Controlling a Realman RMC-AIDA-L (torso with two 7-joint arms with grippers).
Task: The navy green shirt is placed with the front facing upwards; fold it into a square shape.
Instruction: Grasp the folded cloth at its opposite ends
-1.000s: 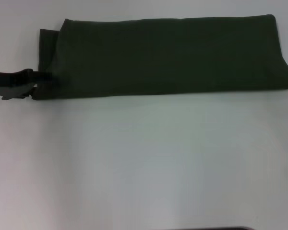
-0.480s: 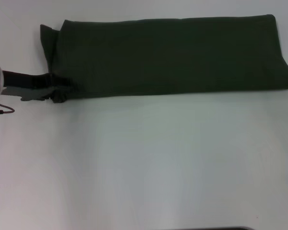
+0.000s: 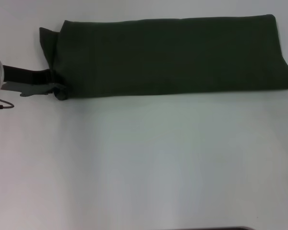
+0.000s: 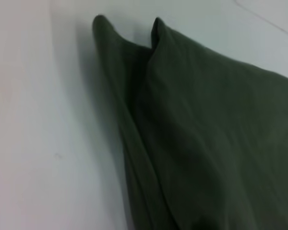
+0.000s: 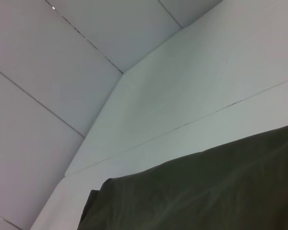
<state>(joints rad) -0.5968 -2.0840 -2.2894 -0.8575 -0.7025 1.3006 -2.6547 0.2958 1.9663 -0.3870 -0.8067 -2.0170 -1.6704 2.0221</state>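
The shirt (image 3: 173, 55) lies folded into a long dark green band across the far part of the white surface (image 3: 149, 163), with no lettering showing. The left tool (image 3: 55, 87) reaches in from the left edge of the head view and is closing on the shirt's near left corner, where the cloth bunches up slightly; an under-layer pokes out at the far left corner. The right tool is out of sight in the head view, so its state cannot be told.

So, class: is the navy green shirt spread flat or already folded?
Folded. The navy green shirt lies as a long narrow band, layered edges showing at its left end, no lettering visible.
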